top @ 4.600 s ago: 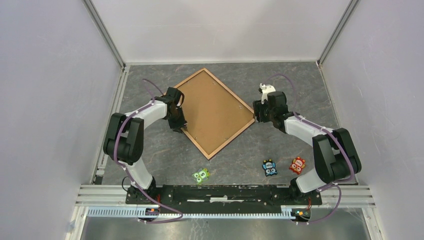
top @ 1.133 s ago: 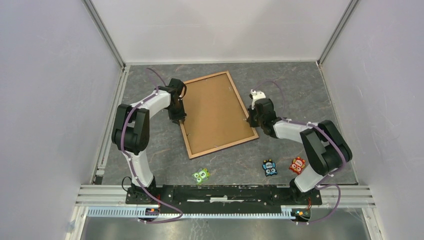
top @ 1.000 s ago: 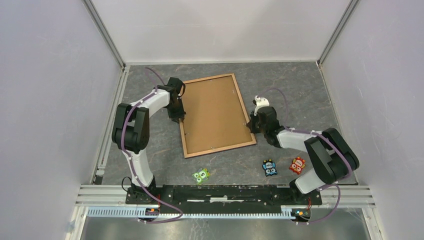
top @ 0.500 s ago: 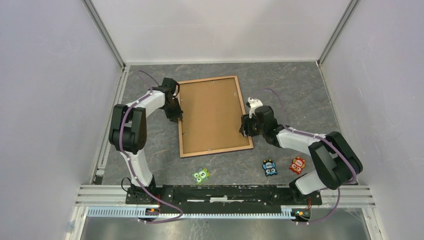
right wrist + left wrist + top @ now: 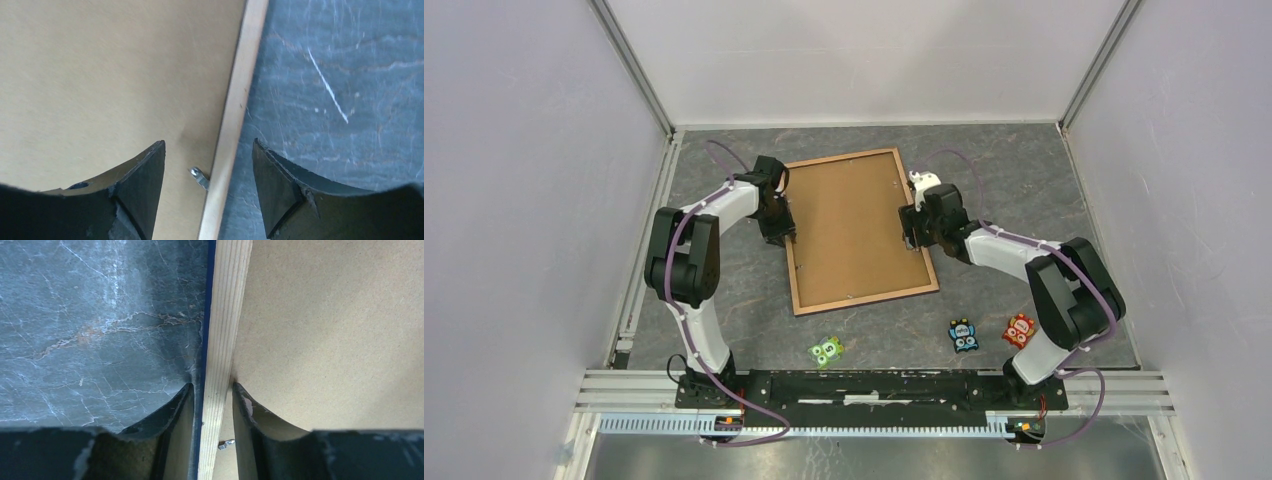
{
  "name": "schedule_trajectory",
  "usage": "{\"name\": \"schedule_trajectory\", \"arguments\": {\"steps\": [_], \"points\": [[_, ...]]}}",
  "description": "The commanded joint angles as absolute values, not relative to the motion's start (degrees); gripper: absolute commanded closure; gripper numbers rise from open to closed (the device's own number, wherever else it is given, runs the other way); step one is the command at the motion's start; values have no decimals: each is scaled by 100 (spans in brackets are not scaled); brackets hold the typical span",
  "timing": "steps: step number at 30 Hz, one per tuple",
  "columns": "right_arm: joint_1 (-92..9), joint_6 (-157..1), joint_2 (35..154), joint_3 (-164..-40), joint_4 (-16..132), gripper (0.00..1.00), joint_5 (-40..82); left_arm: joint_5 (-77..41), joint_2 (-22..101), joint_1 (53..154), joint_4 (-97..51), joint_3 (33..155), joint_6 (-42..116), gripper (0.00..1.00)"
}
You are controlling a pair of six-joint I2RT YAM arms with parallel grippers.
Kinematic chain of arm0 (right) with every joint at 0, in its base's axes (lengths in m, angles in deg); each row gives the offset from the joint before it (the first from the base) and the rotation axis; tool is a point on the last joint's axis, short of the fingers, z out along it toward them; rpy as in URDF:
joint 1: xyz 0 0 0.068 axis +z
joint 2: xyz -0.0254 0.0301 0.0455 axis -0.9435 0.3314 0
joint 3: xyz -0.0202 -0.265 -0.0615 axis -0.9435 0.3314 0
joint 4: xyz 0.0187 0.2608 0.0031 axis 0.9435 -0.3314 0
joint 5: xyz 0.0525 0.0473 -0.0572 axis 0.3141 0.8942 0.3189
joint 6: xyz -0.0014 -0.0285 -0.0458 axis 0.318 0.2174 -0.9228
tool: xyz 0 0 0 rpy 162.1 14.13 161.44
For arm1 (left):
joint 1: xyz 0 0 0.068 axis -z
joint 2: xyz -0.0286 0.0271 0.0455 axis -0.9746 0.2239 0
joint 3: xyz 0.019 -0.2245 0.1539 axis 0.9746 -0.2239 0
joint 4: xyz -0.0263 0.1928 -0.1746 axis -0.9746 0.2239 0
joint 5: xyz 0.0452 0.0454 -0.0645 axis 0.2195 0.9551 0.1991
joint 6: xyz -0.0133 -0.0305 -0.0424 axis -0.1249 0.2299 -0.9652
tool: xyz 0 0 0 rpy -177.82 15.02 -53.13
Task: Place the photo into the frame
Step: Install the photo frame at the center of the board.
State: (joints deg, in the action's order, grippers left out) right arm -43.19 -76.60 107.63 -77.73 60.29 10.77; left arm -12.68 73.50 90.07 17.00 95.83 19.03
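The frame (image 5: 869, 300) lay back-up on the table (image 5: 724, 290), between both grippers. The left gripper (image 5: 212, 395) sat narrow astride its left rail (grip could not be confirmed). The right gripper (image 5: 207, 150) stood wide, straddling the right rail without contact.

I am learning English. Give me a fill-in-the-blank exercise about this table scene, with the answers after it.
The frame lies with its back facing ____.
The board inside it is ____.
The right tool stands ____ over one rail.
The leftmost small toy is ____.
Answers: up; brown; open; green.
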Motion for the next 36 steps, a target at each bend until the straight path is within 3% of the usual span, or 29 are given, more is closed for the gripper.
{"name": "schedule_trajectory", "arguments": {"steps": [1, 4, 6, 11, 15, 22, 31, 36], "points": [[-4388, -7788, 10608, -7508, 6186, 31, 788, -1099, 7437, 9042, 1671, 9806, 2099, 62], [-4496, -7766, 10623, -7697, 6150, 26, 704, -1322, 7694, 9055, 1794, 9952, 2217, 74], [-4644, -7548, 10682, -7859, 6170, 18, 714, -1392, 7888, 9051, 1970, 10101, 2434, 77], [-5020, -7154, 11084, -8517, 6213, 12, 1161, -1761, 7788, 9091, 1887, 9875, 2956, 83], [-5019, -7228, 11651, -9152, 6092, 10, 1101, -646, 7909, 9494, 2534, 10114, 3593, 98], [-5038, -6914, 12938, -10793, 5420, 11, 862, -788, 7873, 9611, 2382, 10050, 3438, 98], [-5030, -6915, 13761, -11609, 5396, 28, 650, -922, 7853, 9612, 2283, 10077, 3323, 98], [-5000, -6944, 14159, -12132, 5168, 29, 740, -971, 7903, 9609, 2282, 10106, 3314, 98]]}}
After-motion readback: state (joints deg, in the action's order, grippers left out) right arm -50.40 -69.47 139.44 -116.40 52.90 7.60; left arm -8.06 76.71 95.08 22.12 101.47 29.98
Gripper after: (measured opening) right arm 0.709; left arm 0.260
